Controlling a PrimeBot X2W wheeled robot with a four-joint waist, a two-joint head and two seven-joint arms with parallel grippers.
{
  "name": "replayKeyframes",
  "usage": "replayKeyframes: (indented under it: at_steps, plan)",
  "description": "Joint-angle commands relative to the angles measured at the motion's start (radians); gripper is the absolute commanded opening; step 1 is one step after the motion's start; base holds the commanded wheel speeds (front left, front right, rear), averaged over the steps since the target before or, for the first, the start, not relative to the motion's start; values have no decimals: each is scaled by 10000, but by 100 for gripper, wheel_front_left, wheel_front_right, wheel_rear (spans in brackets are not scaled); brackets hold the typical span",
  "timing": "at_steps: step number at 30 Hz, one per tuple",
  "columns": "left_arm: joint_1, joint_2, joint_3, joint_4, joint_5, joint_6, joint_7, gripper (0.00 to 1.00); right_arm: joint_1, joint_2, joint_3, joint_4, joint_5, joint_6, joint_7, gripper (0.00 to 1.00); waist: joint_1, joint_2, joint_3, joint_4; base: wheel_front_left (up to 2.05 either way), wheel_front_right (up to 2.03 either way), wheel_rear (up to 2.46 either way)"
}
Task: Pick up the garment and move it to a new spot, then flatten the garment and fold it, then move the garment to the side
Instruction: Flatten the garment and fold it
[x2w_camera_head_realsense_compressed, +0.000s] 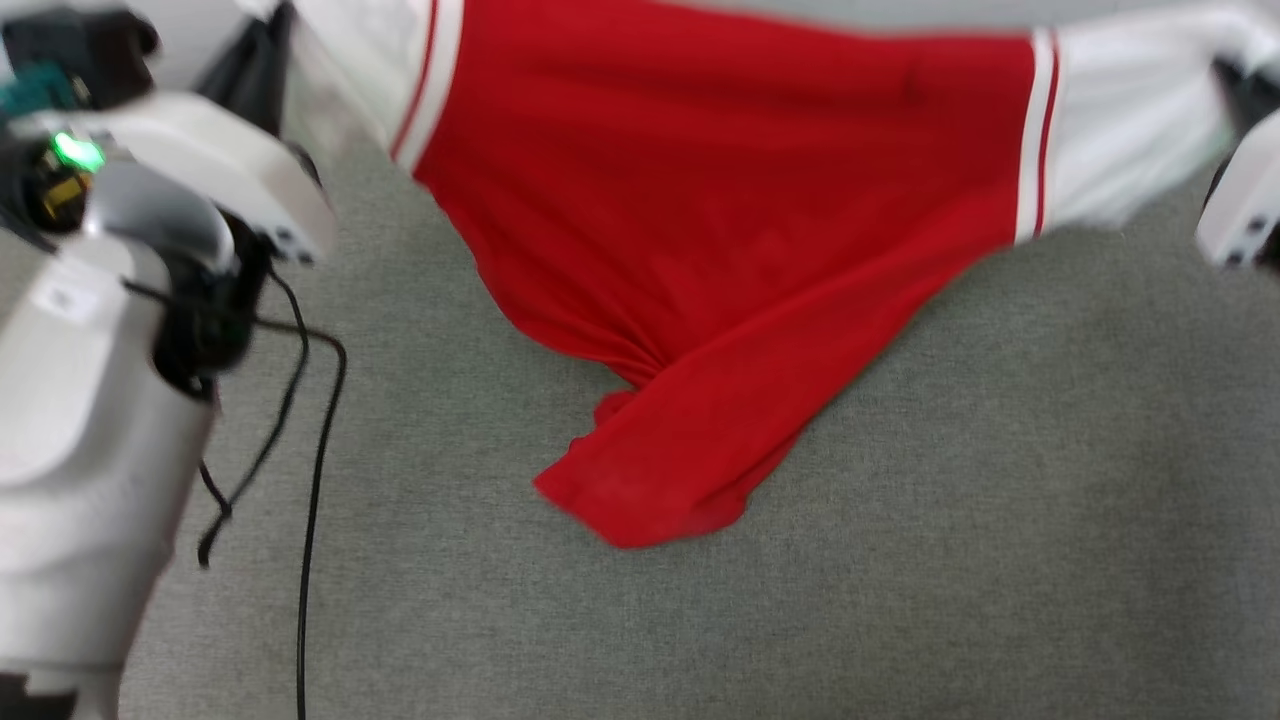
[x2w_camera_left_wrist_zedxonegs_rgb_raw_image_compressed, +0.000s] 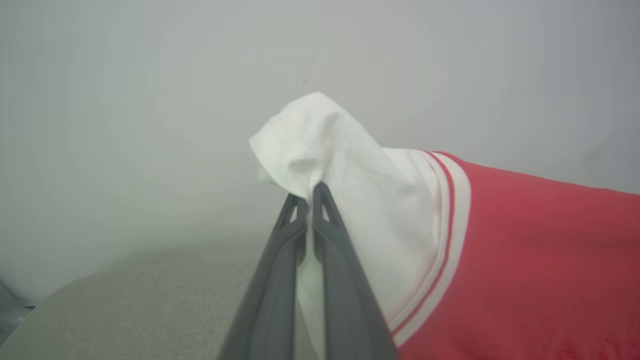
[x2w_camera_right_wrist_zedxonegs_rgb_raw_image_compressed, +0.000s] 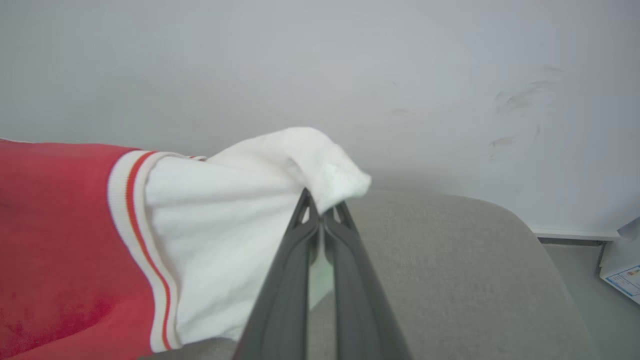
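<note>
The left gripper (x2w_camera_left_wrist_zedxonegs_rgb_raw_image_compressed: 310, 194) is closed on one white sleeve (x2w_camera_left_wrist_zedxonegs_rgb_raw_image_compressed: 350, 170) of the garment (x2w_camera_head_realsense_compressed: 720, 250); the right gripper (x2w_camera_right_wrist_zedxonegs_rgb_raw_image_compressed: 323, 210) is closed on the other. The garment hangs stretched between them, its red lower part sagging over the grey tabletop (x2w_camera_head_realsense_compressed: 900, 560).

Head view looks steeply down on grey surface (x2w_camera_head_realsense_compressed: 1000, 500), blurred. Wrist views close, seemingly near-level, facing pale wall (x2w_camera_left_wrist_zedxonegs_rgb_raw_image_compressed: 150, 100); all three share the garment (x2w_camera_head_realsense_compressed: 720, 230).
</note>
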Motion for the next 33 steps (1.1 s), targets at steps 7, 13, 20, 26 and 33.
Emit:
replayKeyframes:
  at_steps: [7,13,20,26,33]
  plan:
    - [-2583,193,241,1518,428,-593,-647,0,-2693,-147,126,608,-484,-11,-712,0,-1,0,924,-322,0,0,0]
    - [-4749,308,409,2538,768,-928,-1369,0,-5062,-156,311,1173,-927,-13,-1457,0,-1,0,1790,-478,0,0,0]
    - [-6694,193,488,3442,987,-1323,-2218,0,-7157,-302,485,2049,-1143,-13,-2223,0,-1,0,2638,-539,0,0,0]
    - [-7159,-107,357,4638,871,-1734,-2512,0,-7890,-71,902,3123,-898,-11,-2958,0,-1,0,3439,-570,0,0,0]
    - [-6686,-498,212,5833,513,-2128,-2663,0,-7502,279,1298,4361,-380,-11,-3590,0,-1,0,3906,-552,0,0,0]
